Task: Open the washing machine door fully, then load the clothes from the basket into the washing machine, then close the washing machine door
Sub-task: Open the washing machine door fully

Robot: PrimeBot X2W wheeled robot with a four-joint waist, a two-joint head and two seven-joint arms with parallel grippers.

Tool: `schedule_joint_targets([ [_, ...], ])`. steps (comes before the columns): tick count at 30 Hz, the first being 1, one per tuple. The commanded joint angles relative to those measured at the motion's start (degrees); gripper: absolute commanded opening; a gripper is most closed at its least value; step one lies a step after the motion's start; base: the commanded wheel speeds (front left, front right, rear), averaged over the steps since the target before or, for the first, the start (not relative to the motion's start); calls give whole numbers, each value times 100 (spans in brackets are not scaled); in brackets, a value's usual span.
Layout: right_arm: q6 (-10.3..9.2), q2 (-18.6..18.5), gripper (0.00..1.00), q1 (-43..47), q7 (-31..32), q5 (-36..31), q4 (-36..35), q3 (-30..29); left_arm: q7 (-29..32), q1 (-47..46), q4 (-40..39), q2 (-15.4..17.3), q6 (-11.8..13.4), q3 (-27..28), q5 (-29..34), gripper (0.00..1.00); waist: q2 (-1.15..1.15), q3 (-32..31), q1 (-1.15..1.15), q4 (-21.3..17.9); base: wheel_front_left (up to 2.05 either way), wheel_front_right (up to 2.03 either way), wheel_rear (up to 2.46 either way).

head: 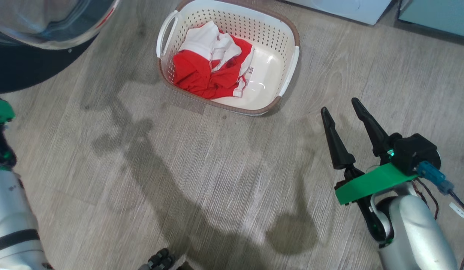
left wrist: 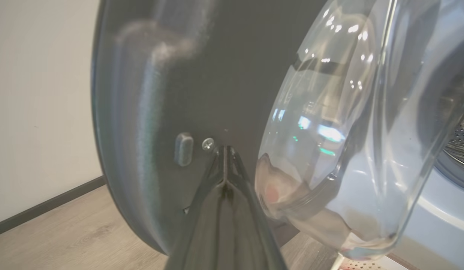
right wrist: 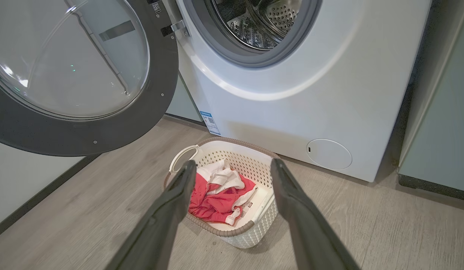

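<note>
Left gripper (left wrist: 225, 150) closed at swung-out door (left wrist: 160, 75), right gripper (head: 339, 105) spread — basket (head: 264, 35) of clothes (head: 200, 77) ahead, cabinet (right wrist: 442, 112) beside

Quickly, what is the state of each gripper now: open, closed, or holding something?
Left gripper: closed, holding nothing, tips close to the door.
Right gripper: open, holding nothing.

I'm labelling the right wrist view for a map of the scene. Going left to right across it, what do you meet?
washing machine door → basket holding the clothes → round flap → pale teal cabinet
</note>
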Motion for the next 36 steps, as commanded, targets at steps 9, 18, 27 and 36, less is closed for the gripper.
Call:
schedule_joint_targets([
  [9,0,-26,100,11,112,-79,-386,136,-29,-320,31,528,-80,419,285,0,0,164,-1,45,0,0,0],
  [18,0,-24,100,42,112,-40,-334,152,-29,-271,33,441,-142,505,524,0,0,-52,-1,37,0,0,0],
  [27,0,40,100,52,-132,165,1,197,-29,103,-193,188,-284,223,841,0,0,-673,-1,-76,0,0,0],
  [36,0,82,100,53,-435,419,478,64,-29,800,-694,-146,-433,-324,1069,0,0,-1581,-1,-448,0,0,0],
])
